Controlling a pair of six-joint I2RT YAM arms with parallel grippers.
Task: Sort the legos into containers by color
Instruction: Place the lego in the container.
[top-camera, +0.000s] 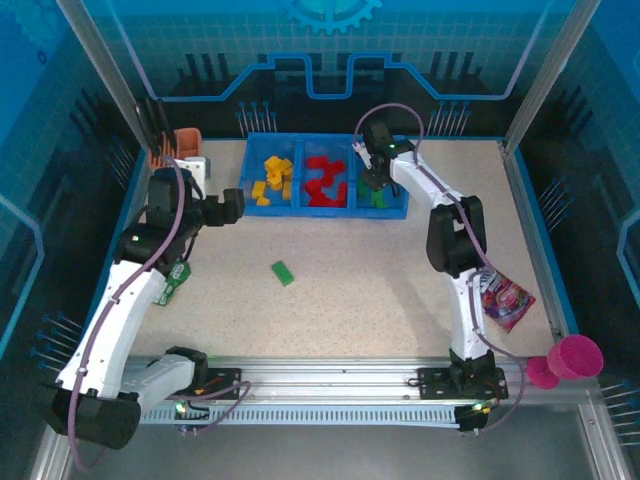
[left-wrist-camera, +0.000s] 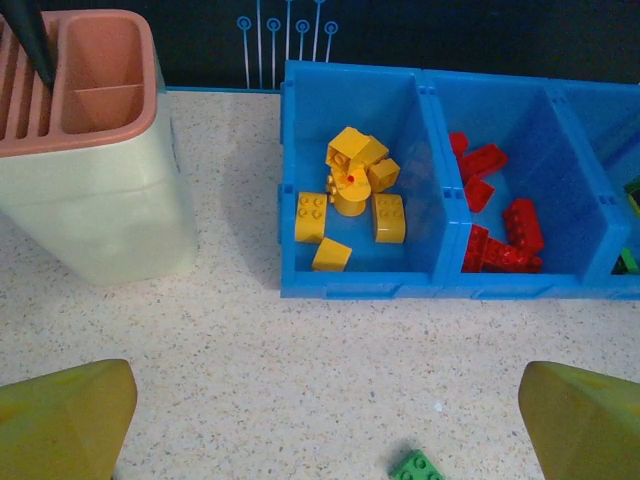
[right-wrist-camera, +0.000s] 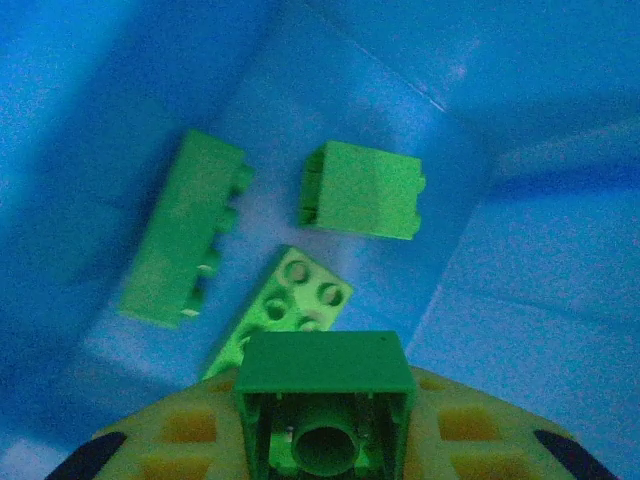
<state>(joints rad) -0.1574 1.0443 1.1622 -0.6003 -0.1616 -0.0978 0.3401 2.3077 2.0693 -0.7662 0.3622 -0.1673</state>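
Left wrist view, nearest first: the left tool hangs over the counter with its yellow fingers spread wide and nothing between them. Just ahead of it one loose green brick lies flat, studs up, alone in the middle of the counter and well short of the blue tray.

That brick looks light, rigid and smooth-walled, so it will likely skate if pushed from one side. The better hold is from above, pads on its two long flat walls, below the studs.

Farther back, the tray holds yellow bricks in its left compartment and red bricks in the middle one.

Farthest, the right tool is down in the right compartment, closed on a green held brick by its side walls, hollow underside toward the camera. Three sorted green bricks lie beneath it.
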